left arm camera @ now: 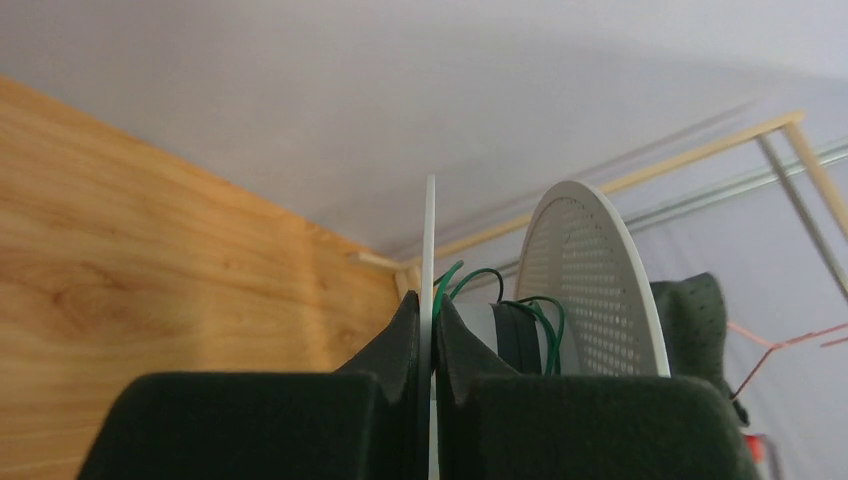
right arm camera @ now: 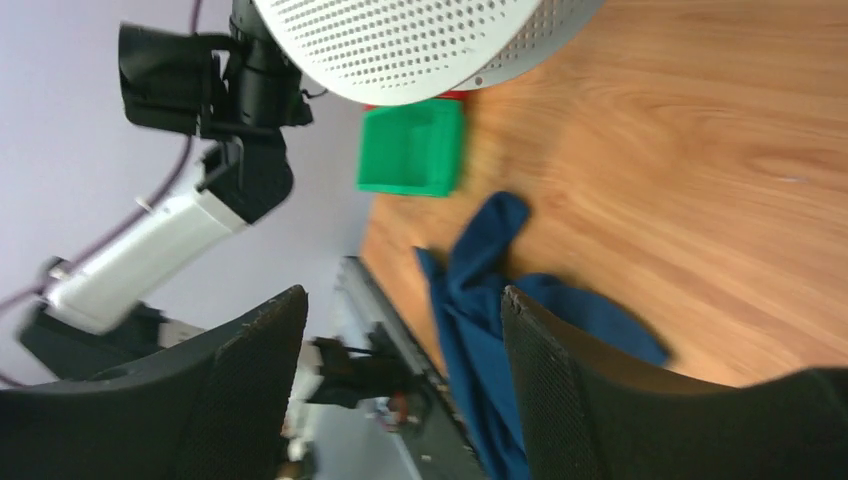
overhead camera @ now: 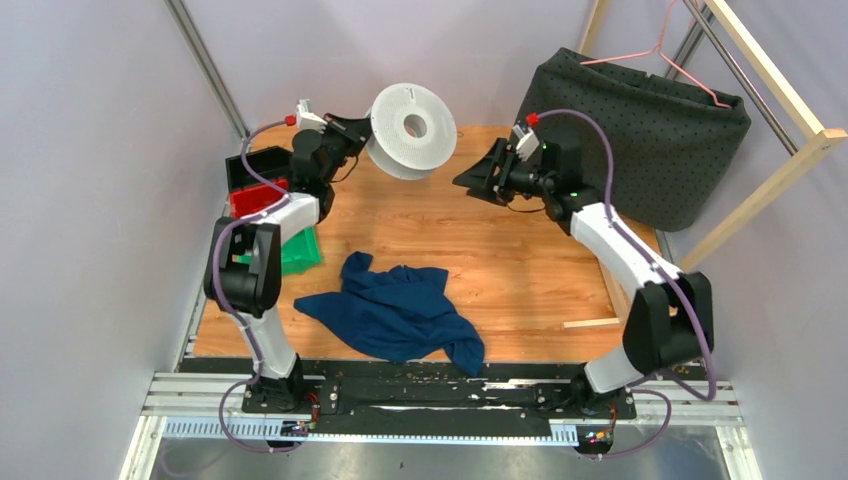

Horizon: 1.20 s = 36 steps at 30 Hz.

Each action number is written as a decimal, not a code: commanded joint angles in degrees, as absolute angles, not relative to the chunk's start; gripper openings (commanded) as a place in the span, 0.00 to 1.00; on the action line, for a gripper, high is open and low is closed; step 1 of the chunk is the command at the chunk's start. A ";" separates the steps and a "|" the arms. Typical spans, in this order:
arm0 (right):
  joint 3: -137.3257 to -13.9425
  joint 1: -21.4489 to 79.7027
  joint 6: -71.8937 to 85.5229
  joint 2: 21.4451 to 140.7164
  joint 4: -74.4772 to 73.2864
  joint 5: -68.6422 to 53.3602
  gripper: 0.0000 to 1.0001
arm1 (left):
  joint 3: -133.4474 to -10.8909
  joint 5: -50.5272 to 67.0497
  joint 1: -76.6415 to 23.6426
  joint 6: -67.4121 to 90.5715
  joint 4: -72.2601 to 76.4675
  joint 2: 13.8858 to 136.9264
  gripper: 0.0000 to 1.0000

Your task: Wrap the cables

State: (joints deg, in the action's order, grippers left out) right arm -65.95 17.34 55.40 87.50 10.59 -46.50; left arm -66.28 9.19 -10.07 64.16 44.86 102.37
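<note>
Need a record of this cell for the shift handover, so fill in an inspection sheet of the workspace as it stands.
Surface: wooden table, partly covered by a cloth.
Job's things: white spool, tilted on edge at the far side; thin green wire looped loosely on its hub.
Clutter: blue cloth, green bin, red box, wooden stick.
Grippers: left gripper shut on one rim of the spool; right gripper open, empty, apart from the spool.
Cables: purple cables run along both arms.
Surroundings: dark dotted bag with a pink hanger, wooden frame, pale walls.
</note>
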 commanded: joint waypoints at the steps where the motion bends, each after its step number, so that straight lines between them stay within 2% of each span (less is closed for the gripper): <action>1: -68.19 14.67 32.40 81.13 -18.65 -35.06 0.74 | -68.66 21.95 -8.80 66.71 46.49 107.65 0.00; 8: -68.85 11.59 26.58 75.09 -25.32 -22.57 0.77 | -71.32 27.60 -9.04 67.65 47.66 116.97 0.00; 31: -68.84 8.88 27.13 73.74 -27.67 -20.09 0.77 | -80.08 23.06 -11.57 74.34 55.50 134.93 0.00; 34: -68.58 8.83 27.41 73.58 -27.77 -20.05 0.77 | -81.21 22.43 -11.93 74.76 55.16 136.33 0.03; 36: -68.47 8.88 27.54 73.40 -27.78 -20.08 0.77 | -81.95 22.33 -12.04 74.52 54.45 136.82 0.10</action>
